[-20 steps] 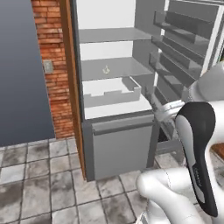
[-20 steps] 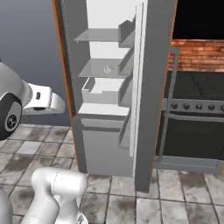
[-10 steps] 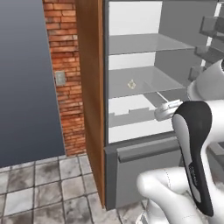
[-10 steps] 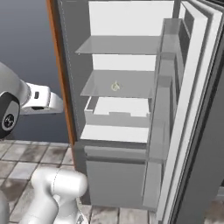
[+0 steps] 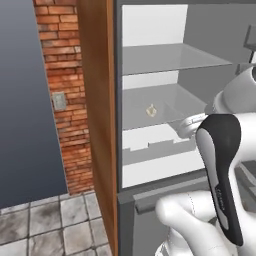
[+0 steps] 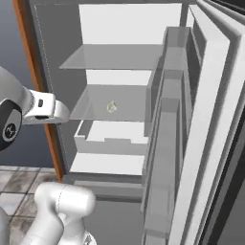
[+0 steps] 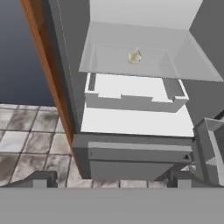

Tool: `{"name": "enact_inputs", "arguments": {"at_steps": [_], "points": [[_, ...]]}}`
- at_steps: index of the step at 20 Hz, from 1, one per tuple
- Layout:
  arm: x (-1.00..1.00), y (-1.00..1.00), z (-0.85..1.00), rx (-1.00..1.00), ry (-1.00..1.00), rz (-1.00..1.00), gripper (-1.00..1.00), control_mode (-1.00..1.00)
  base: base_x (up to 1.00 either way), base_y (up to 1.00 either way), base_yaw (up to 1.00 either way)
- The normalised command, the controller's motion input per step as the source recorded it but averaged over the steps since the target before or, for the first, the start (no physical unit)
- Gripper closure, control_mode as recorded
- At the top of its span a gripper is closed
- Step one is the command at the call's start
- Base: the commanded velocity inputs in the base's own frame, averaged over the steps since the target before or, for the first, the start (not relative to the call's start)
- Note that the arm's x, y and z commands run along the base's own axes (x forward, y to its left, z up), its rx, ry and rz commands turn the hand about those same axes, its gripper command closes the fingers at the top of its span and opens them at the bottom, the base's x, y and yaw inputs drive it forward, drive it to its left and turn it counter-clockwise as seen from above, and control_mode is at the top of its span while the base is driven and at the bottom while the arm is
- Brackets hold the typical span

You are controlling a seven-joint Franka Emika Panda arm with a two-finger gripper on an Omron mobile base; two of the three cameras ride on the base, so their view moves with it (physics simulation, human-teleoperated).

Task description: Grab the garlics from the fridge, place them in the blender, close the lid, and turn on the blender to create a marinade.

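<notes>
The base had driven closer, so the open fridge (image 5: 100, 125) loomed larger than a second before. One of the garlics (image 7: 134, 56) lay on its middle shelf, now nearer reach. The hand (image 7: 109, 179) hung empty, fingers apart, in front of that shelf.

Red brick wall (image 5: 65, 95) fills the upper left, a small grey switch plate (image 5: 59, 101) set into it. Dark blue-grey wall (image 5: 25, 100) further left. Grey stone floor tiles (image 5: 45, 222) across the lower left.
</notes>
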Motion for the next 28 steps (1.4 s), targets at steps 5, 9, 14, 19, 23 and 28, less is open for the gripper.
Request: {"name": "enact_inputs", "arguments": {"at_steps": [5, 9, 14, 19, 23, 28], "points": [[0.00, 0.00, 0.00, 0.00, 0.00, 0.00, -1.00, 1.00, 0.62, -0.19, -0.06], [0.00, 0.00, 0.00, 0.00, 0.00, 0.00, -1.00, 1.00, 0.67, 0.00, 0.00], [0.55, -0.04, -0.45, 0.00, 0.02, 0.00, -1.00, -1.00, 0.13, 0.00, 0.00], [0.94, -0.11, -0.82, 0.00, 0.07, 0.00, -1.00, -1.00, 0.00, 0.00, 0.00], [1.00, -0.14, -0.46, 0.00, 0.04, 0.00, -1.00, -1.00, 0.00, 0.00, 0.00], [1.00, -0.03, -0.14, 0.00, 0.01, 0.00, -1.00, -1.00, 0.00, 0.00, 0.00]]}}
